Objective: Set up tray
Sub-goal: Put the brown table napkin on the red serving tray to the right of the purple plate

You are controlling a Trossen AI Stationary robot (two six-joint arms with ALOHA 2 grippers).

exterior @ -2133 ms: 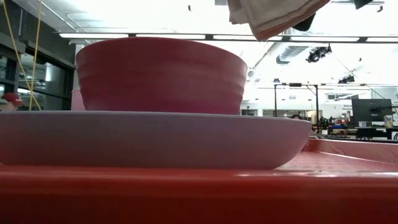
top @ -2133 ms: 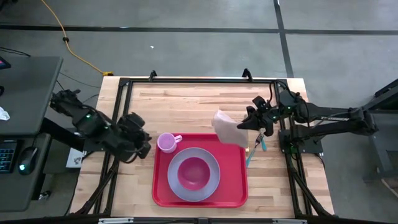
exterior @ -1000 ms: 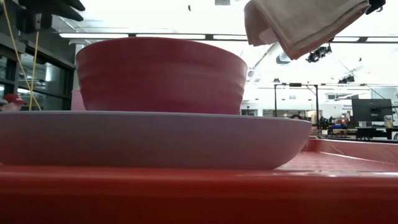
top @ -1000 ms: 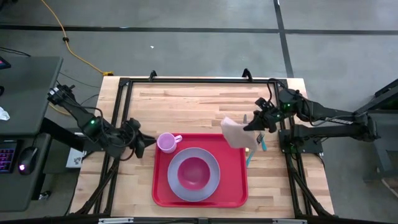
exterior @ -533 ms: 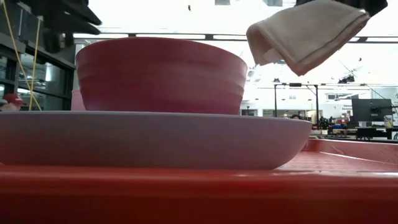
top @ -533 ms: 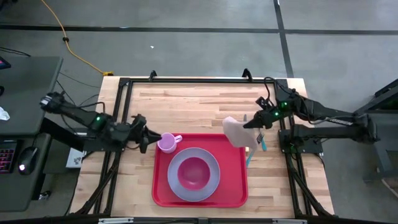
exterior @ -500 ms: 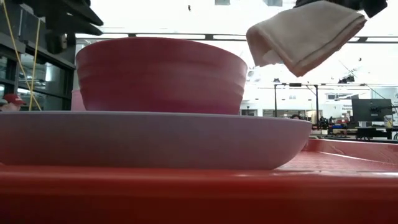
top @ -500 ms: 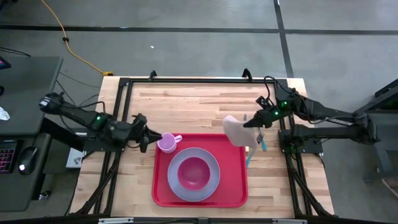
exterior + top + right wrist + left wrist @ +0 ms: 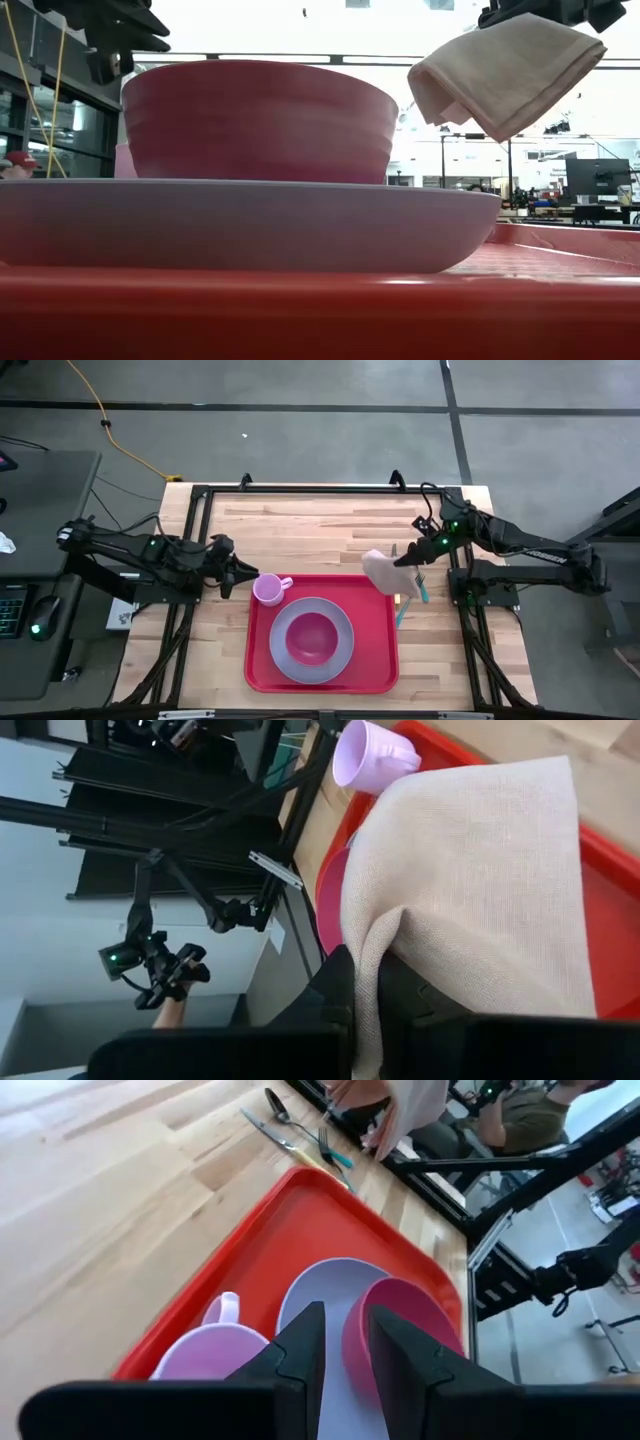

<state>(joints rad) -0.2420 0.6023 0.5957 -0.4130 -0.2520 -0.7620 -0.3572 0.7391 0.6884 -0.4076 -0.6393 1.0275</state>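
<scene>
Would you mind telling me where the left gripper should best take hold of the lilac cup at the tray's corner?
Probably by the lilac cup rim or body, from the tray's outer left side, where the left gripper hovers. Its small handle points right, toward the tray interior, and the plate sits close behind it, so that side looks cramped.

Red bowl (image 9: 258, 120) on plate (image 9: 240, 222), napkin (image 9: 505, 72) aloft
</scene>
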